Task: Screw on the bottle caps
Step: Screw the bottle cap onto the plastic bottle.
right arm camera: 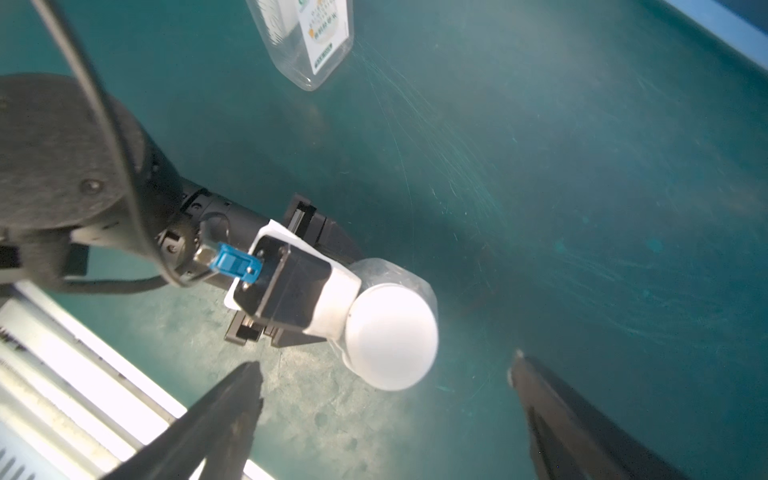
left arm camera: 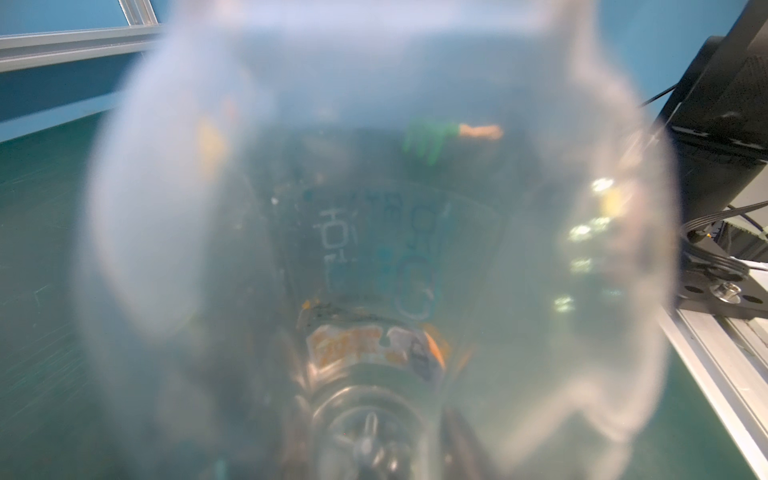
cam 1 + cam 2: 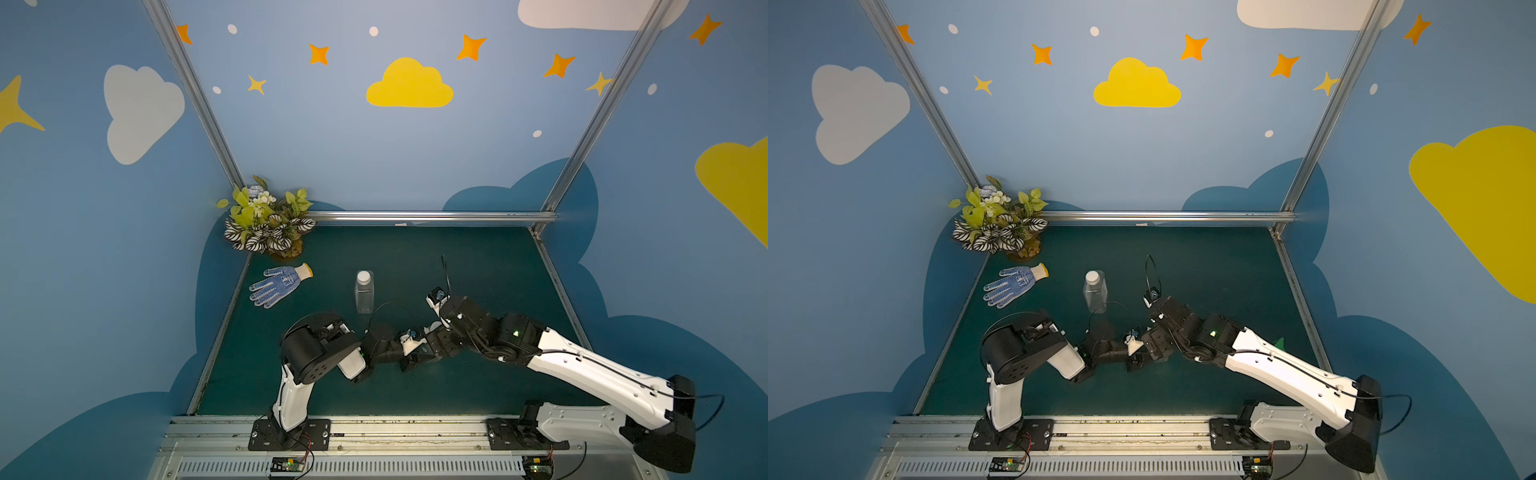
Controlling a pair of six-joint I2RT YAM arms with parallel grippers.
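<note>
While left gripper (image 1: 348, 298) clamps capped round bottle (image 1: 400, 272) | right gripper (image 1: 386, 365) agape | scuffed green mat (image 3: 478, 270) | blue cloud-painted walls (image 3: 374, 145)

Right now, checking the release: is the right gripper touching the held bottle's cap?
Apart. The right wrist view shows the right gripper open, with gaps either side of the cap.

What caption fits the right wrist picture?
Open right tool faces the white cap sitting on the round bottle.
</note>
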